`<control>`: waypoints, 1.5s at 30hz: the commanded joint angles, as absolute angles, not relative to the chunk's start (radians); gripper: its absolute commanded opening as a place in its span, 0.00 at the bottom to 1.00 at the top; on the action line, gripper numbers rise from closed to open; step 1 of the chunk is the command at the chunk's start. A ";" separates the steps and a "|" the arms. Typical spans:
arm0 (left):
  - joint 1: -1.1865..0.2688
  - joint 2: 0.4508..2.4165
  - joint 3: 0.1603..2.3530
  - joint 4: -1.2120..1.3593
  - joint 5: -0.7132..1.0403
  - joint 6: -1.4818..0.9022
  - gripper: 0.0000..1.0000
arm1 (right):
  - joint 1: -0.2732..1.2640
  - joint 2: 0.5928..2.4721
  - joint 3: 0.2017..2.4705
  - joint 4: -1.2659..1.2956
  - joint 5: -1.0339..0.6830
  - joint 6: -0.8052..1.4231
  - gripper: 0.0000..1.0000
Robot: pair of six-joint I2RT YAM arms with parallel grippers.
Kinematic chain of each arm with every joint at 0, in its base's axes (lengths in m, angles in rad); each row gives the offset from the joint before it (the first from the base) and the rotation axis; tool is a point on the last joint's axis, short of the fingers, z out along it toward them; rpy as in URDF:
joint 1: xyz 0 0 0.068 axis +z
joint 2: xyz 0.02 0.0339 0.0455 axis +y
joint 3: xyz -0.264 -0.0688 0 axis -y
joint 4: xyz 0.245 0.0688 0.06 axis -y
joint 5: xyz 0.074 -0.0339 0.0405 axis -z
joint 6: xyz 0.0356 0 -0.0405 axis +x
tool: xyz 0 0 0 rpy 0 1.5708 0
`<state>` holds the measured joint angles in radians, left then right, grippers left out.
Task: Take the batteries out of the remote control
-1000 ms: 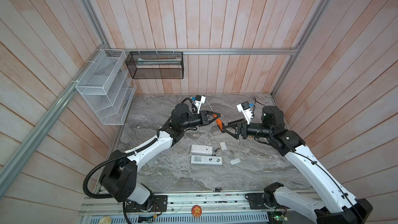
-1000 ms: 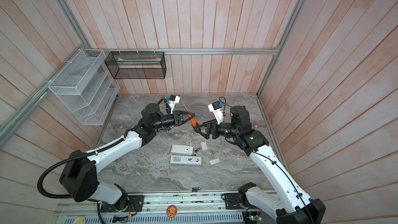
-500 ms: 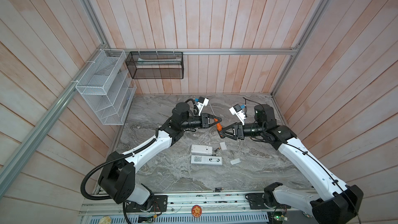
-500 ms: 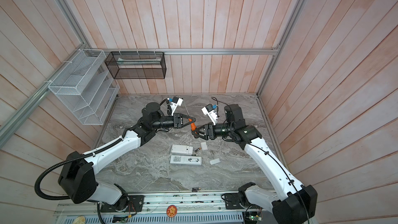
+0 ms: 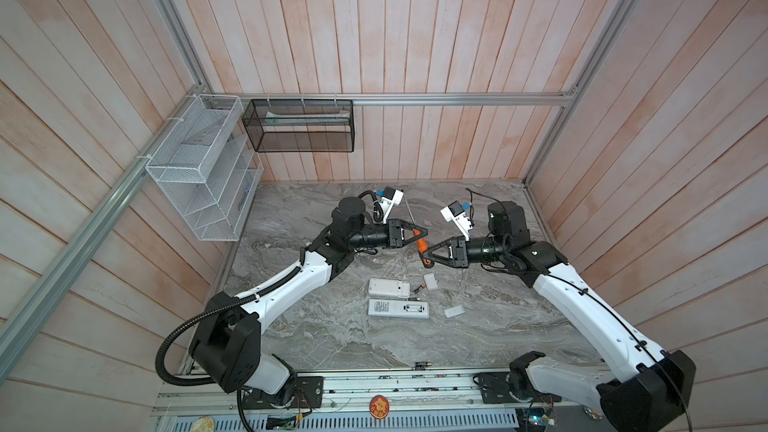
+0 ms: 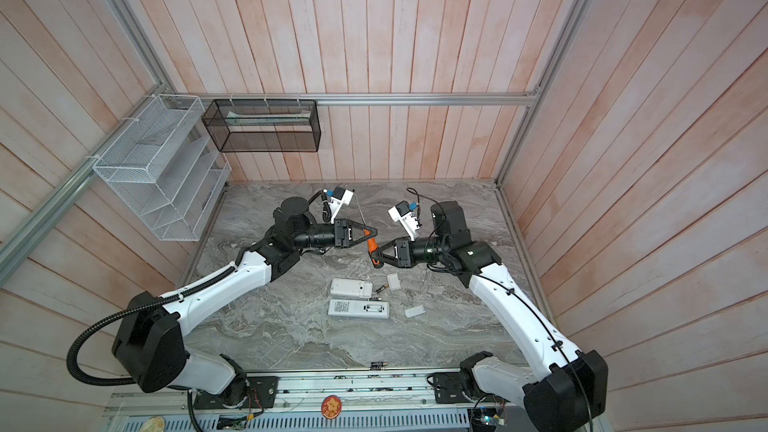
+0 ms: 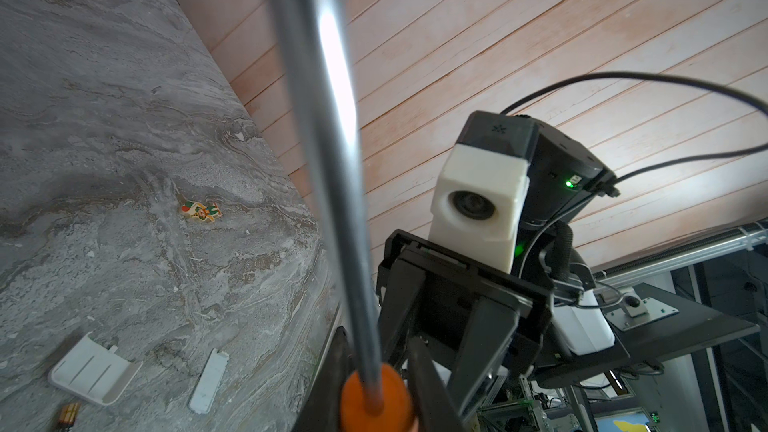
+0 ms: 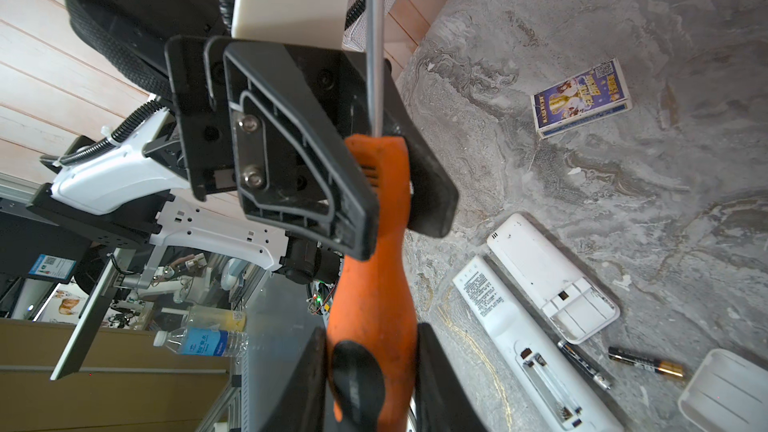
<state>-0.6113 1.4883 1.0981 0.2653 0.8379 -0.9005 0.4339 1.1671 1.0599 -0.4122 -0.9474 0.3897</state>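
Two white remotes lie backs up with open compartments, one point(image 5: 388, 288) behind the other point(image 5: 398, 308). Two loose batteries point(image 8: 646, 363) point(image 8: 584, 363) lie beside them, and a third battery point(image 5: 423, 365) sits at the table's front edge. Above the table's middle, both grippers hold an orange-handled screwdriver point(image 5: 422, 245). My left gripper point(image 5: 424, 234) point(image 7: 376, 392) is shut on the handle's shaft end. My right gripper point(image 5: 424, 257) point(image 8: 372, 367) is shut on the butt end. The steel shaft point(image 7: 328, 160) points up and toward the back.
Two white cover plates point(image 5: 430, 281) point(image 5: 454, 311) lie right of the remotes. A blue card box point(image 8: 582, 97) and a small sticker point(image 7: 200, 210) are on the marble. A white wire rack point(image 5: 199, 168) and a black mesh basket point(image 5: 299, 126) hang at the back left.
My right gripper moved left to the screwdriver and closed on the handle's butt end. The left gripper kept its hold and shifted slightly.
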 commanded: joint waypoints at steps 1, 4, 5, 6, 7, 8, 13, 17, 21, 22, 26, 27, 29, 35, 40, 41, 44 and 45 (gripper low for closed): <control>-0.612 1.463 1.123 0.282 0.849 -0.891 0.00 | 0.442 1.171 1.047 -0.386 -0.970 0.389 0.16; -0.612 1.461 1.127 0.263 0.841 -0.881 0.00 | 0.443 1.165 1.043 -0.377 -0.954 0.401 0.14; -0.611 1.461 1.129 0.254 0.836 -0.876 0.09 | 0.442 1.161 1.040 -0.374 -0.949 0.403 0.14; -0.610 1.457 1.130 0.244 0.828 -0.869 0.23 | 0.441 1.160 1.039 -0.373 -0.939 0.407 0.14; -0.608 1.455 1.131 0.234 0.822 -0.863 0.35 | 0.439 1.158 1.038 -0.373 -0.931 0.409 0.14; -0.605 1.450 1.131 0.225 0.814 -0.855 0.54 | 0.436 1.157 1.037 -0.373 -0.923 0.412 0.14; -0.571 1.412 1.118 0.172 0.794 -0.832 1.00 | 0.385 1.152 1.021 -0.383 -0.873 0.430 0.13; -0.537 1.374 1.086 0.090 0.777 -0.798 1.00 | 0.339 1.167 1.043 -0.476 -0.717 0.394 0.13; -0.472 1.302 1.004 -0.005 0.702 -0.782 1.00 | 0.322 1.242 1.063 -0.596 -0.492 0.323 0.14; -0.448 1.283 0.981 -0.013 0.695 -0.785 1.00 | 0.320 1.266 1.060 -0.614 -0.450 0.306 0.13; -0.372 1.199 0.883 -0.015 0.693 -0.817 1.00 | 0.316 1.358 1.037 -0.615 -0.328 0.258 0.13; -0.355 1.179 0.866 -0.020 0.695 -0.819 1.00 | 0.316 1.379 1.029 -0.602 -0.307 0.254 0.13; -0.327 1.151 0.846 -0.042 0.694 -0.814 1.00 | 0.312 1.422 1.013 -0.577 -0.299 0.248 0.13; -0.253 1.111 0.818 -0.111 0.699 -0.797 1.00 | 0.300 1.572 0.991 -0.518 -0.324 0.228 0.13; -0.211 1.097 0.800 -0.110 0.716 -0.798 1.00 | 0.299 1.623 0.971 -0.480 -0.340 0.236 0.13; -0.203 1.095 0.798 -0.109 0.719 -0.798 1.00 | 0.299 1.628 0.967 -0.472 -0.339 0.238 0.13; -0.192 1.099 0.795 -0.105 0.726 -0.802 1.00 | 0.295 1.637 0.955 -0.458 -0.347 0.236 0.15; -0.190 1.100 0.789 -0.098 0.730 -0.806 1.00 | 0.292 1.639 0.950 -0.455 -0.348 0.236 0.16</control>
